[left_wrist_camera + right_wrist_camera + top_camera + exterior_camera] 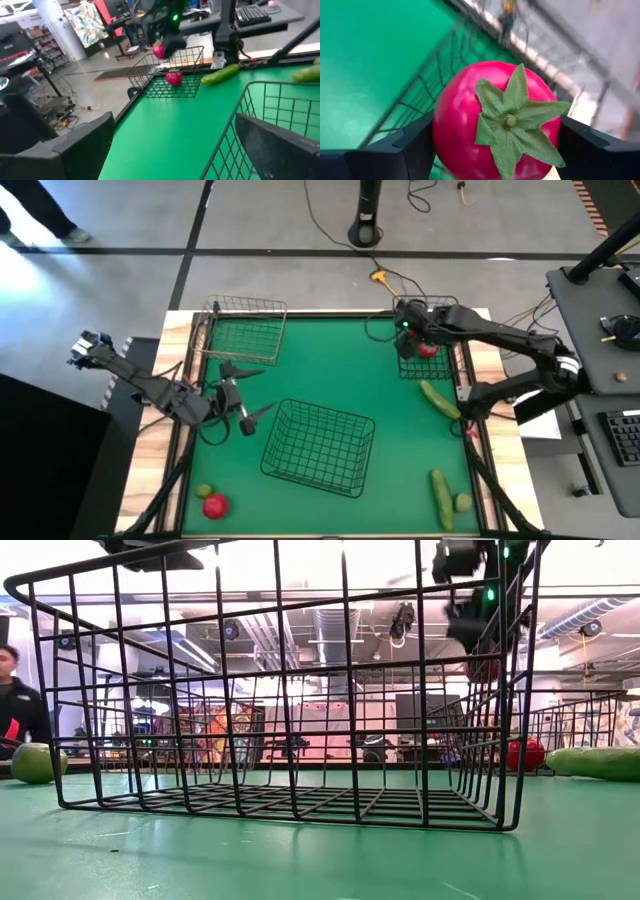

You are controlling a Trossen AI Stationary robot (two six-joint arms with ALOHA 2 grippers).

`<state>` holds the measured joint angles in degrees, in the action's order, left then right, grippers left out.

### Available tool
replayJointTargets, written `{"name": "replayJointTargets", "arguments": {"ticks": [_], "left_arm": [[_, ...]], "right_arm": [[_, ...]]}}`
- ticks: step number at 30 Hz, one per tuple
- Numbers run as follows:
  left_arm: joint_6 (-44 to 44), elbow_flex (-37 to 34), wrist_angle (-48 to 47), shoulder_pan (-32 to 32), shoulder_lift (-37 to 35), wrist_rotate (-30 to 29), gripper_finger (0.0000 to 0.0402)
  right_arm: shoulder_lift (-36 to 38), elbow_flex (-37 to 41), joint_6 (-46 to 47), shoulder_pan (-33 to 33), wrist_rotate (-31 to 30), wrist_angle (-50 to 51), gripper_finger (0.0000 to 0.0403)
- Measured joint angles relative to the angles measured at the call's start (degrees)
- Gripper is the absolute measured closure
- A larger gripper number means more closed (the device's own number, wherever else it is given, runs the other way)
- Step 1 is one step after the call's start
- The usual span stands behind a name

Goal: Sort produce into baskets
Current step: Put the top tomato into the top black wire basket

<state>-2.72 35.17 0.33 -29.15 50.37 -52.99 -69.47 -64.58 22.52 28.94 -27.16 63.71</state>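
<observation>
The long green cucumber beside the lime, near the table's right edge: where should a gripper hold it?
Grip the long green cucumber across its middle, fingers on its narrow sides, coming straight down. It lies flat on the green mat, and the small yellow-green lime crowds one long side.

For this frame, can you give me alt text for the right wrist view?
A red tomato with a green star-shaped calyx fills the view, clamped between the right gripper's two dark fingers. Behind it lie the green table mat and the dark wire wall of a small basket.
</observation>
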Motion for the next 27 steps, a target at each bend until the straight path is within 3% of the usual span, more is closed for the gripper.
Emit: {"name": "replayJointTargets", "arguments": {"ticks": [2, 8, 14, 27], "left_arm": [[-0.87, 1.07, -2.39, 0.10, 0.12, 0.31, 0.0008], [-1.48, 4.25, -7.07, 1.04, 0.13, -0.80, 0.0008], [0.71, 5.18, -9.75, 2.45, -0.15, -2.55, 0.0008], [14.20, 4.49, -21.47, 2.47, -1.11, -1.68, 0.0008]], "right_arm": [[-0.20, 3.51, 0.21, 2.89, 2.12, -4.73, 0.0099], [-3.29, 8.12, -2.33, 14.82, 0.30, -13.34, 0.0099], [-8.21, 11.33, -2.90, 23.22, 9.17, -26.00, 0.0098], [-20.68, 9.65, -3.60, 28.35, 9.68, -31.09, 0.0071]]}}
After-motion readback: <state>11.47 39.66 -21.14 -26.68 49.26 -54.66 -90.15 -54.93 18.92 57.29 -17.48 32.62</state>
